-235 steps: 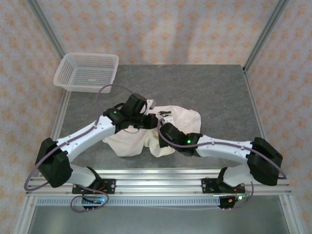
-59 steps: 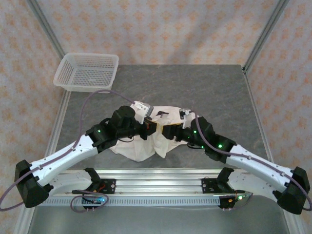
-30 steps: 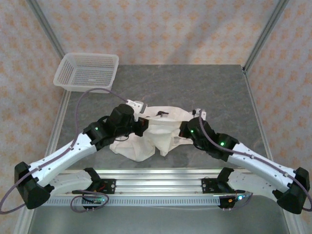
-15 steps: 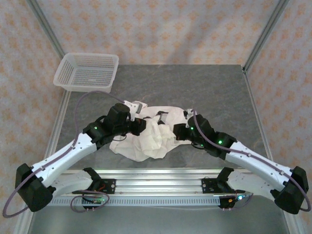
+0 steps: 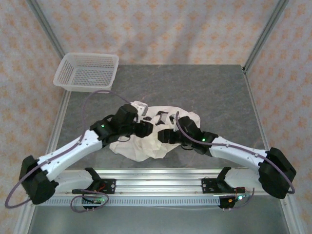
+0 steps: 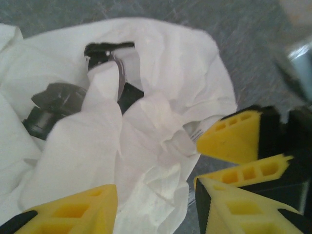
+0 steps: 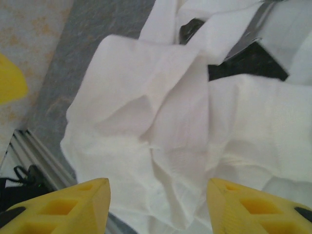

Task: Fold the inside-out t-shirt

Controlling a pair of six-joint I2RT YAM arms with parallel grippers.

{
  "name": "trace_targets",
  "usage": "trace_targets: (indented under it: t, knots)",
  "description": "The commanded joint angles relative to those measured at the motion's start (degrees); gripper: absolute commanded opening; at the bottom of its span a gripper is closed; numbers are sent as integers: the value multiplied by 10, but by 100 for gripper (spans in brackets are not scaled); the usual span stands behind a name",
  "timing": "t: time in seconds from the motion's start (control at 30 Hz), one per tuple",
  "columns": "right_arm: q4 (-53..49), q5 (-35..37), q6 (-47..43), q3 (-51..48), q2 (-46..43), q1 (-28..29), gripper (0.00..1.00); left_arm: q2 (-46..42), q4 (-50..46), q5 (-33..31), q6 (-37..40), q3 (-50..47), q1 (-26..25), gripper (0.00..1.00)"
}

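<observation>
Top external view | crumpled cream t-shirt point(image 5: 137, 147) lies on the grey worktop point(image 5: 219, 87), near its front edge | left jaws released, spread over the cloth | right jaws released, just beside them

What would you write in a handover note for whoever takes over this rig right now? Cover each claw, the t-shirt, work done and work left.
Left claw: open over the t-shirt, gripping nothing.
Right claw: open, close to the left one, over the same cloth.
T-shirt: crumpled heap on the table, near its front middle.
Done: no neat fold visible.
Left: spread it flat, then fold.
</observation>
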Motion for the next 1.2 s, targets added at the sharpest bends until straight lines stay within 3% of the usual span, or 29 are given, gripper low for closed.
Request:
trace_targets:
  t: [0.0,0.2,0.27,0.3,0.4,0.5,0.63,0.77,0.83,0.93,1.03,1.1,1.17]
  knots:
    - [30,-14,36,-14,10,-13,55,59,-65,-94,1,52,-34,49]
    - [76,-50,98,-17,79,-13,55,89,-60,-109,-14,55,-39,48]
    - [101,-47,108,-22,81,-13,51,83,-56,-99,-15,45,-38,42]
    - [105,-48,108,-19,82,-14,43,79,-58,-98,-17,40,-38,34]
    - [73,-34,98,4,69,-14,9,55,-66,-101,-29,19,-31,3]
    - [30,-13,83,22,33,-12,0,-1,-63,-102,-52,-27,-5,0]
    - [-8,-10,34,53,10,14,0,-79,-52,-68,-79,-91,52,0]
    - [-100,47,-28,140,68,90,0,-155,-78,-109,-107,-109,71,0]
    - [-167,93,-57,207,142,134,0,-196,-99,-159,-114,-107,71,11]
    - [-258,90,-116,311,260,182,1,-242,-121,-227,-120,-104,71,21]
    - [-261,54,-129,361,286,202,21,-271,-138,-264,-118,-104,72,27]
    - [-204,66,-123,326,236,199,33,-278,-147,-270,-115,-105,73,30]
    - [-175,89,-135,287,170,186,37,-274,-151,-263,-113,-108,73,31]
